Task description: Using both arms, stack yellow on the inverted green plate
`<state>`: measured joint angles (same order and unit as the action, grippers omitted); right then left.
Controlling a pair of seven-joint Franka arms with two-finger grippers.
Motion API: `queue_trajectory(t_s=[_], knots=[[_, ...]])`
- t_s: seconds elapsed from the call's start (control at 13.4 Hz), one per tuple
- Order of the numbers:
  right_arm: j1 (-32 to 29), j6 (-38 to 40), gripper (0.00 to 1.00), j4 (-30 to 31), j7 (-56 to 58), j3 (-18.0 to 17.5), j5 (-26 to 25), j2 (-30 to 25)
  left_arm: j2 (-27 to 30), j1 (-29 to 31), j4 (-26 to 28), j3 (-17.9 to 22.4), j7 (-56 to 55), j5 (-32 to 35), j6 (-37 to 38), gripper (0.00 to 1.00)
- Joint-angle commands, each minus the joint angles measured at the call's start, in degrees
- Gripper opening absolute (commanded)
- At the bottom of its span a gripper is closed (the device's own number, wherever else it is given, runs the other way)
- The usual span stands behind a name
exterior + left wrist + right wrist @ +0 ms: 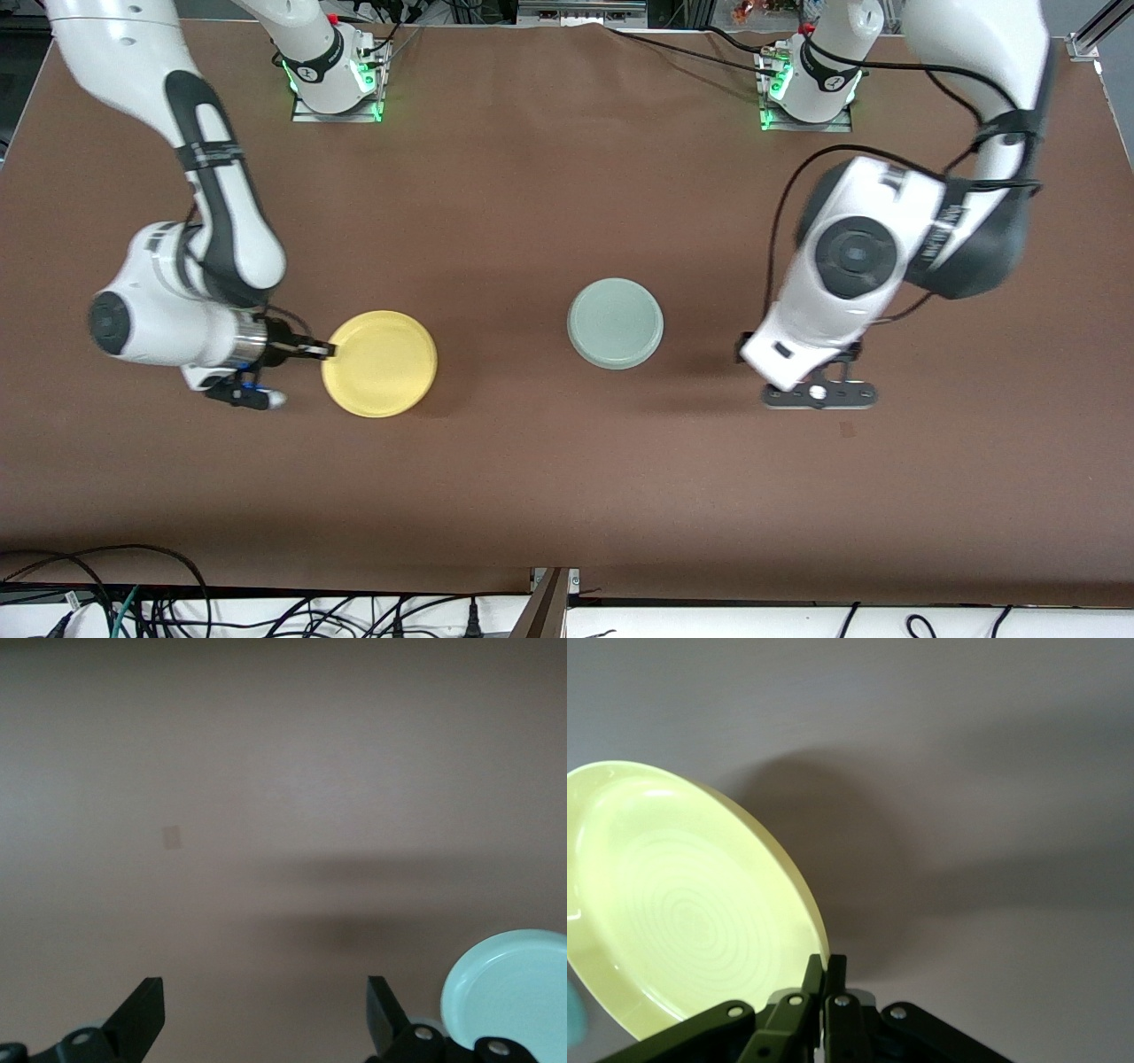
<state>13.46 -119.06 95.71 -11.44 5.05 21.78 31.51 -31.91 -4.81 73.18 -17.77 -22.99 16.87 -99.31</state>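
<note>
The yellow plate (379, 363) is toward the right arm's end of the table. My right gripper (326, 352) is shut on its rim at the edge toward the right arm's end. In the right wrist view the fingers (825, 961) pinch the rim of the yellow plate (682, 904), which is tilted and casts a shadow on the table. The pale green plate (615, 322) lies near the table's middle, seemingly bottom up. My left gripper (819, 394) is open and empty over bare table beside it. The left wrist view shows the open left gripper (266, 988) with the green plate (509, 992) off to one side.
The brown table (532, 195) carries only the two plates. Both arm bases (335, 71) stand along the edge farthest from the front camera. Cables hang below the table's near edge.
</note>
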Motion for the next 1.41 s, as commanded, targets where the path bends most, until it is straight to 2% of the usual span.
queue_trajectory(t_s=[0.0,0.07,0.22,0.37,0.67,0.82,0.97,1.12,1.34], knots=[[6.6,-4.9,0.0,-0.2,-12.7,-0.3,0.6,-0.2,6.0,5.8,3.5,-0.8,8.5,-5.9,1.7,1.0],[9.9,-8.2,0.0,-0.2,-17.7,-0.2,0.6,0.3,8.2,7.3,4.6,-0.5,9.4,-6.9,2.1,1.0],[15.3,-13.5,0.0,-1.0,-27.6,-0.3,0.7,2.2,13.9,8.4,10.3,0.3,10.2,-7.7,2.1,1.0],[20.4,-19.1,0.0,-2.8,-36.8,-0.3,0.7,4.7,20.5,7.2,16.4,4.5,11.2,-10.3,1.9,1.0],[29.3,-24.6,0.0,-9.5,-51.2,-0.3,0.5,10.5,27.8,1.5,23.4,14.9,12.4,-16.2,-2.4,1.0],[32.4,-24.7,0.0,-10.2,-54.2,-0.3,0.5,11.6,30.5,1.3,26.8,16.0,16.6,-16.3,-5.0,1.0],[35.1,-26.5,0.0,-10.2,-55.8,-0.3,0.6,13.2,31.5,1.3,27.0,16.7,17.2,-16.3,-4.6,1.0],[37.2,-30.9,0.0,-10.2,-57.7,-0.3,0.5,15.2,33.4,1.4,28.2,16.7,19.8,-16.0,-2.0,1.0],[36.9,-30.9,0.0,-9.7,-56.9,-0.1,0.5,14.9,33.9,2.1,27.3,16.1,30.5,-15.4,4.3,1.0]])
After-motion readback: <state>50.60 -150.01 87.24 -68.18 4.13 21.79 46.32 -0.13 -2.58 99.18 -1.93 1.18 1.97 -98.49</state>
